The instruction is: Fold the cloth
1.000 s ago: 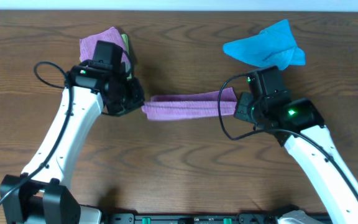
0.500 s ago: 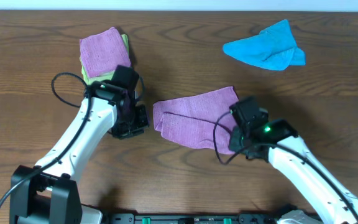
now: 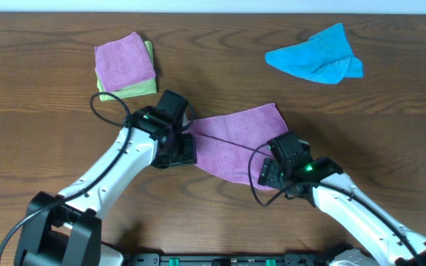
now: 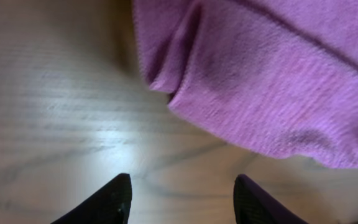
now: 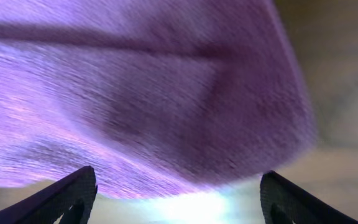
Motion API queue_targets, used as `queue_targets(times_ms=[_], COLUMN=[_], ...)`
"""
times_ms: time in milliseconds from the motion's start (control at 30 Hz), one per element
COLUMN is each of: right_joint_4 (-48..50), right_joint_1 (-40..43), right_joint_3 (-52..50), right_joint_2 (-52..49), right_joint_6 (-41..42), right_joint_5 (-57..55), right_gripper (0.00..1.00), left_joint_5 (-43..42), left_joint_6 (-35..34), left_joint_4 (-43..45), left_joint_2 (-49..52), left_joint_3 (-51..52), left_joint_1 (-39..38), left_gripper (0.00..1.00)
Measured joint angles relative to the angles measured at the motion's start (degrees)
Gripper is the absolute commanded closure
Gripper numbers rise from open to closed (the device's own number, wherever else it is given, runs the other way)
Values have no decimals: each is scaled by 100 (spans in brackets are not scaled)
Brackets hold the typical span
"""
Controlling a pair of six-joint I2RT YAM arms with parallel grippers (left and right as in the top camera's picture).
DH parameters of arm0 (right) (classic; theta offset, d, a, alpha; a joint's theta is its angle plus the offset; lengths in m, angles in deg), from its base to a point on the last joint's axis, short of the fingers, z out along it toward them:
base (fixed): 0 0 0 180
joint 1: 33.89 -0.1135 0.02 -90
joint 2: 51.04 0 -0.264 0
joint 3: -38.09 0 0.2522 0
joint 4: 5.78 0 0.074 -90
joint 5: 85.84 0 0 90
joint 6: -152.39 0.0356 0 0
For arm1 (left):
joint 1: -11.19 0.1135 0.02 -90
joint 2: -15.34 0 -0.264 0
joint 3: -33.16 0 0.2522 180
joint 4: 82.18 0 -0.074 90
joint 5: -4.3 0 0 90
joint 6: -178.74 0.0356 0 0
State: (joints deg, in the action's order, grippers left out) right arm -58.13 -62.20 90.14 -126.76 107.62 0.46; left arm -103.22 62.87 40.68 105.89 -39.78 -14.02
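Observation:
The purple cloth (image 3: 231,140) lies doubled over on the wooden table, its fold crease running across the middle. My left gripper (image 3: 186,146) sits at the cloth's left edge, open. In the left wrist view its gripper (image 4: 182,199) holds nothing, and the cloth (image 4: 278,74) lies just ahead of the fingertips (image 4: 120,196). My right gripper (image 3: 269,170) sits at the cloth's front right corner, open wide. In the right wrist view its gripper (image 5: 179,199) is empty, with the cloth's (image 5: 154,93) edge lying just beyond the fingers (image 5: 73,193).
A folded purple cloth on a green one (image 3: 124,65) sits at the back left. A crumpled blue cloth (image 3: 315,58) lies at the back right. Bare wood table (image 3: 390,125) surrounds the cloth.
Both grippers brought the stretched cloth toward the front, laid it down doubled over, then opened and let go. The arms now sit closer to the cloth's front edge.

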Motion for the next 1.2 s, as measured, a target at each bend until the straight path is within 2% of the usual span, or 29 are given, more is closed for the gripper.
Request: queue_targets(times_ms=[100,167,200,267,367,400,433,467,533,567,667,933,1033,1100,1133,1200], right_joint_4=[562,839,868,855,717,601,411,251,33,44,393,1150,1388,1434,1453,1484], right_joint_1=[-2,-4,-4,-4,-4,-4,-4,-4,-4,-4,-4,-4,-4,-4,-4,-4], right_joint_3=[15,35,37,37,39,44,44,44,44,44,46,55,57,57,57,57], right_joint_2=[0,0,0,0,0,0,0,0,0,0,0,-15,-131,-245,-317,-452], right_joint_6=[-232,-350,-400,-428,-468,-481,-476,-479,-433,-426,-420,-417,-498,-527,-540,-551], right_joint_5=[247,417,487,566,614,614,588,546,446,407,358,144,59,26,22,13], right_gripper=[48,73,77,76,82,82,76,77,87,86,95,96,95,96,96,96], left_joint_5=[103,142,146,175,205,208,210,210,208,208,179,-70,-85,-116,-116,-136], left_joint_6=[63,68,90,114,133,131,129,127,125,107,98,-24,-111,-164,-192,-219], left_joint_4=[516,706,839,1058,1401,1506,1598,1650,1753,1803,2120,2583,2636,2686,2693,2715], left_joint_2=[0,0,0,13,57,85,129,168,273,308,420,562,612,649,671,710], left_joint_3=[177,337,457,693,999,1086,1158,1202,1246,1250,1248,1213,1191,1189,1189,1191], left_joint_1=[-72,-72,-72,-72,-72,-72,-72,-72,-72,-72,-81,-173,-251,-304,-332,-396], left_gripper=[45,53,53,53,54,54,54,55,57,57,57,58,72,90,94,94])
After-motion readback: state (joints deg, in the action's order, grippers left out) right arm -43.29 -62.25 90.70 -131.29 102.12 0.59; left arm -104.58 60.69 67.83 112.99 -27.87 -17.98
